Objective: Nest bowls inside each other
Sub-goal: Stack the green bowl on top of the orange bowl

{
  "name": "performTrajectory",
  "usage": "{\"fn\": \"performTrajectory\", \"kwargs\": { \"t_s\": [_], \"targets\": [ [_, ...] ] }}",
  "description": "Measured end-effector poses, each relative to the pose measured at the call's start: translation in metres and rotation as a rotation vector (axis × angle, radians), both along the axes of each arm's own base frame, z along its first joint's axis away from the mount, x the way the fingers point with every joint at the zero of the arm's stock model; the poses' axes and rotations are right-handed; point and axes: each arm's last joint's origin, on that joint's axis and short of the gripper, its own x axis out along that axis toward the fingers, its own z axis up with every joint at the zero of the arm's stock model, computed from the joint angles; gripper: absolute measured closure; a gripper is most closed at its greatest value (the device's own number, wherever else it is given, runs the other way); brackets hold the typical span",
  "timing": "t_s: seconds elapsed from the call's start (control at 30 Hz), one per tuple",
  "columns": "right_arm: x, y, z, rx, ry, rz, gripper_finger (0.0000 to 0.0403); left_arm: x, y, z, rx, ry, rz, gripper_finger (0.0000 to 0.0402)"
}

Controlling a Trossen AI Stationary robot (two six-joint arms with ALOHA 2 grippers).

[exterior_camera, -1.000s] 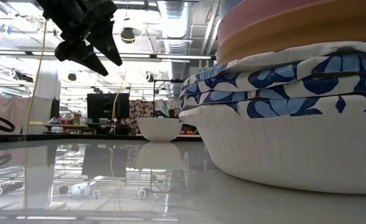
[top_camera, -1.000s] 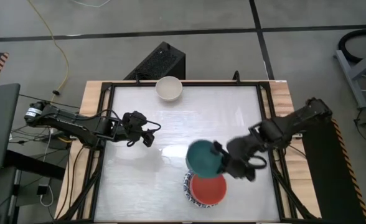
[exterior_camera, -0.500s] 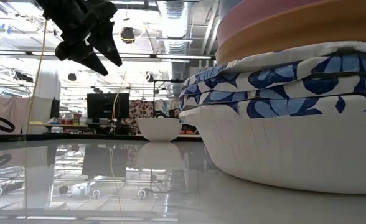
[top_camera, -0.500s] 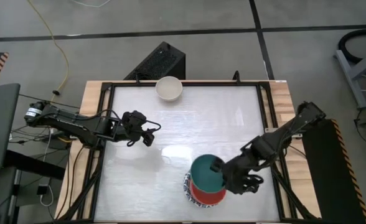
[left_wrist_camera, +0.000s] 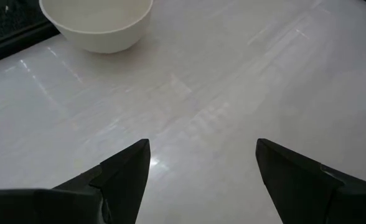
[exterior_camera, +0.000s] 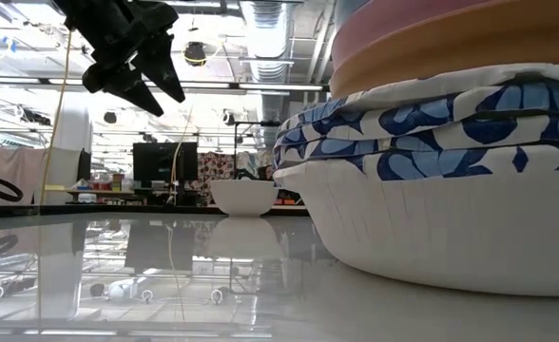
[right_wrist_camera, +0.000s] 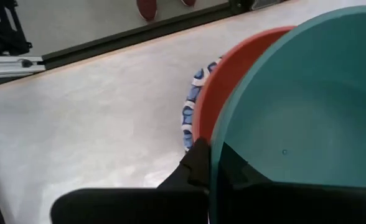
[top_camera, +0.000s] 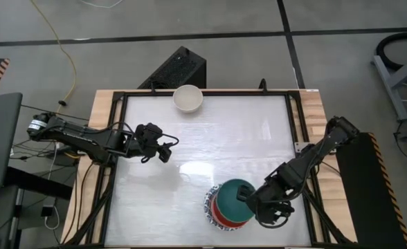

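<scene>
Near the desk's [top_camera: 190, 138] front edge, right of centre, stands the stack of bowls [top_camera: 229, 207]. Green bowl [top_camera: 232, 196] sits on top, over the red bowl [top_camera: 225, 215]; a blue-and-white patterned rim [top_camera: 208, 203] shows at the stack's left side beneath them. Right claw [top_camera: 248, 200] is at the stack's right side, closed on the green bowl's rim. Right wrist view: one dark finger [right_wrist_camera: 198, 163] lies against the outside of the green bowl's [right_wrist_camera: 301, 106] wall, with the red rim [right_wrist_camera: 233, 74] just behind it and the patterned rim [right_wrist_camera: 192, 102] lower down. Whether the green bowl is fully seated in the red one cannot be told.

Low view: the stack fills the right side of the frame. White ribbed bowl [exterior_camera: 432, 228] rests on the desk [exterior_camera: 165, 294], patterned bowls [exterior_camera: 432, 123] are nested in it, then an orange band [exterior_camera: 470, 52] and a pink band [exterior_camera: 432, 19] above.

Cream bowl [top_camera: 187, 98] stands alone at the desk's back edge, near the middle, upright and well apart from the stack. It also shows in the low view [exterior_camera: 244, 198] and the left wrist view [left_wrist_camera: 99, 22].

Left claw [top_camera: 163, 151] hovers above the desk's left part, open and holding nothing; its fingers [left_wrist_camera: 124, 174] stand wide apart over bare surface.
</scene>
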Motion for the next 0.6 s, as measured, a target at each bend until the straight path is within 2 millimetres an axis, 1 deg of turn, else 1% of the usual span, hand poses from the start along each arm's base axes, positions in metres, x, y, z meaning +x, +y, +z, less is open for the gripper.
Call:
{"fn": "performTrajectory", "kwargs": {
  "t_s": [0.33, 0.6],
  "targets": [
    [0.0022, 0.0041, 0.0020, 0.022, -0.046, 0.030, 0.0393, -0.0001, 0.0000, 0.0000, -0.006, -0.004, 0.007, 0.0120],
    [0.0009, 0.0060, 0.0021, 0.027, -0.046, 0.047, 0.0394, -0.0001, 0.0001, 0.0000, -0.008, -0.007, 0.011, 0.0120]
  ]
}}
